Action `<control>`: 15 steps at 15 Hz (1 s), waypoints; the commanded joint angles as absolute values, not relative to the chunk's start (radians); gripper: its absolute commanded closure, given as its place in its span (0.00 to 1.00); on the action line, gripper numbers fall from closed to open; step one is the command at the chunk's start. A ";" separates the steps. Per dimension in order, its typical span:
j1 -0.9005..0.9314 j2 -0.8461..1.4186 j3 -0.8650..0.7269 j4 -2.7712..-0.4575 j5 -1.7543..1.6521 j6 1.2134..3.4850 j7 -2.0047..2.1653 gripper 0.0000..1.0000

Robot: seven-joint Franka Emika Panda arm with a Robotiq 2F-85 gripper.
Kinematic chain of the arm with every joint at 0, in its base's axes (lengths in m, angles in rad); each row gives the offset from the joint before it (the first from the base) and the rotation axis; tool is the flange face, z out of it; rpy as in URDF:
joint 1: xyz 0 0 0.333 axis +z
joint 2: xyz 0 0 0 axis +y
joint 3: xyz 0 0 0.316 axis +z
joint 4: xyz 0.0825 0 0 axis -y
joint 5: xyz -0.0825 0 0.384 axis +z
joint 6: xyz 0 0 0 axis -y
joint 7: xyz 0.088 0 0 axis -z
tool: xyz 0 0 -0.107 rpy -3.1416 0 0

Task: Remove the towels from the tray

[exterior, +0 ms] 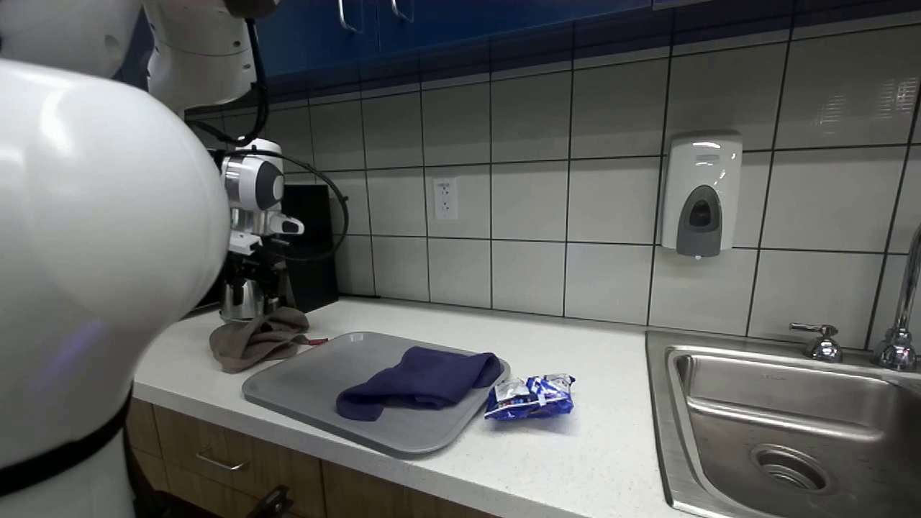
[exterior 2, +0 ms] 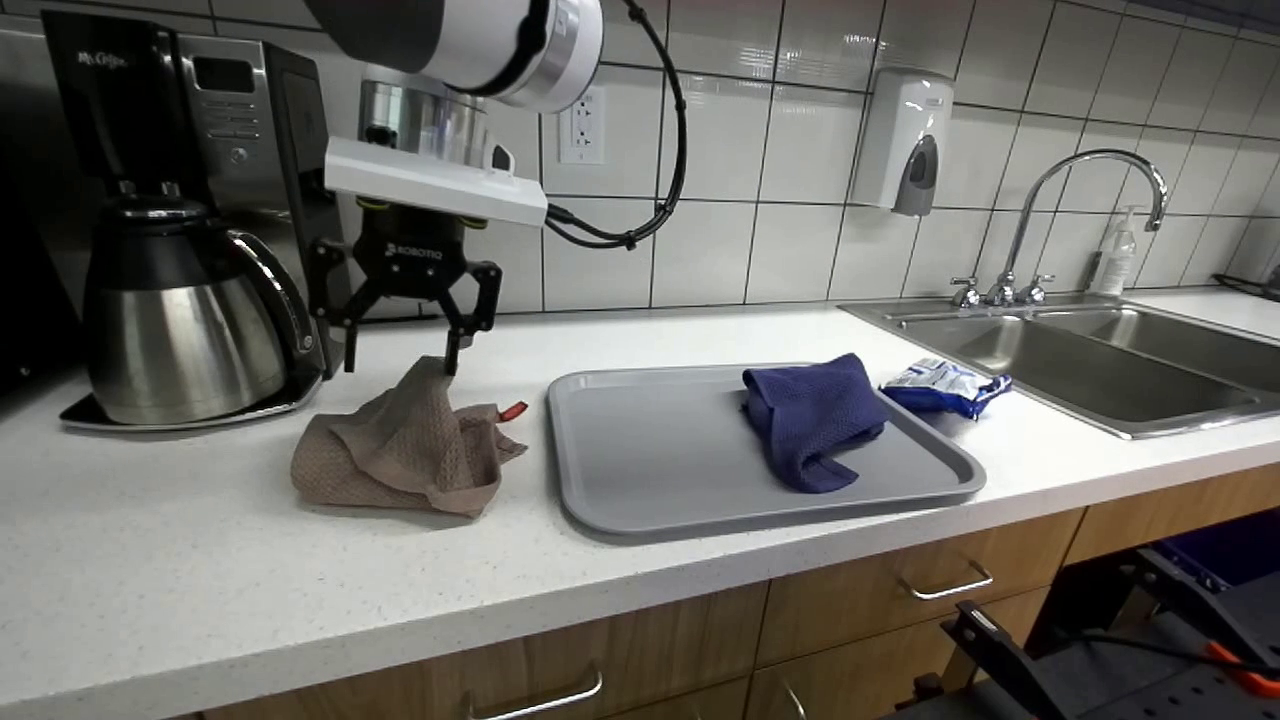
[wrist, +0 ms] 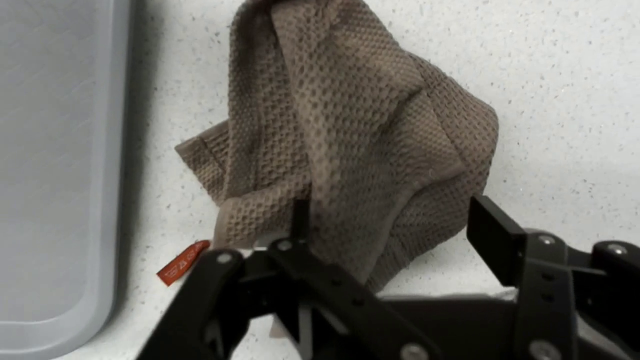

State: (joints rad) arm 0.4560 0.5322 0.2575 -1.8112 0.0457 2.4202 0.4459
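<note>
The brown towel lies crumpled on the counter beside the tray, with a raised fold; it also shows in an exterior view and the wrist view. The dark blue towel lies folded on the grey tray, towards the sink end; both exterior views show it. My gripper points down above the brown towel, fingers spread apart. In the wrist view the gripper has one finger at the towel's raised fold; whether it touches is unclear. Nothing is clamped between the fingers.
A coffee maker with a steel carafe stands close beside the gripper. A blue-and-white packet lies at the tray's far end, before the sink. The tiled wall runs behind the counter.
</note>
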 commanded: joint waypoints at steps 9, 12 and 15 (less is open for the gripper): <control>0.401 0.275 0.211 -1.999 0.068 2.368 0.446 0.00; 0.368 0.198 0.209 -2.083 0.081 2.377 0.435 0.00; 0.333 0.120 0.208 -2.164 0.097 2.376 0.418 0.00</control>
State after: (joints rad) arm 0.3721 0.2344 0.2011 -2.0528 0.0611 2.3822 0.4469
